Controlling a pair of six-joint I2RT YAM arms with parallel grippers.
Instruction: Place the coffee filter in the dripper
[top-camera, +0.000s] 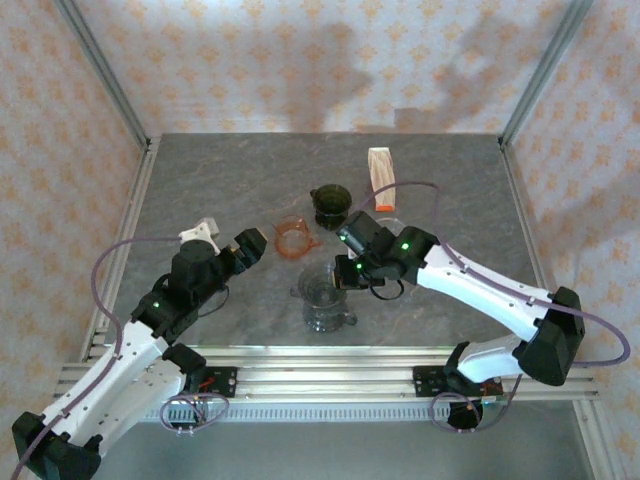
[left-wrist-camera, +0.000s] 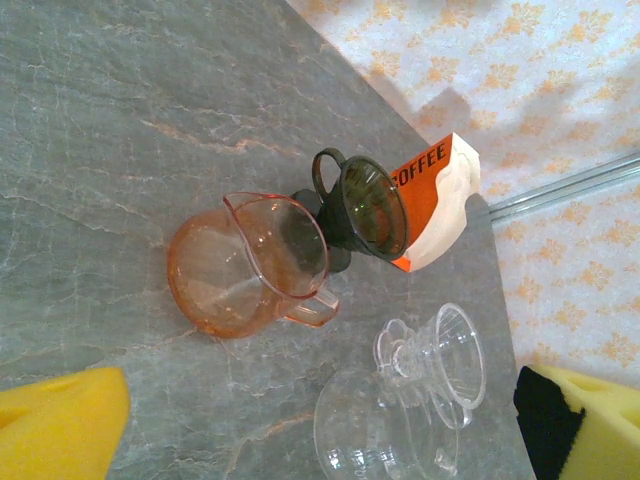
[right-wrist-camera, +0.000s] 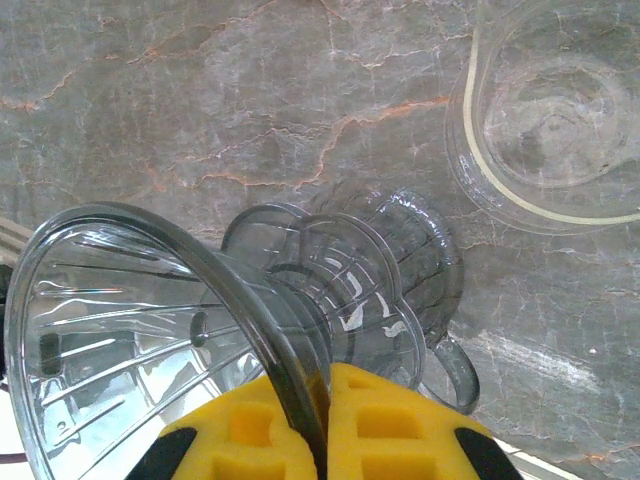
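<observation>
A clear glass dripper is pinched at its rim between the yellow pads of my right gripper, which is shut on it. It sits on or just above the clear glass server; I cannot tell whether they touch. The dripper and server lie to the right of my open left gripper, which holds nothing. A white and orange box marked COFFEE lies at the back, beyond a dark green dripper. My left gripper hangs left of the server.
An orange transparent pitcher stands between the left gripper and the dark green dripper. The box lies behind the right arm. Another clear glass vessel sits next to the server. Metal frame posts border the table.
</observation>
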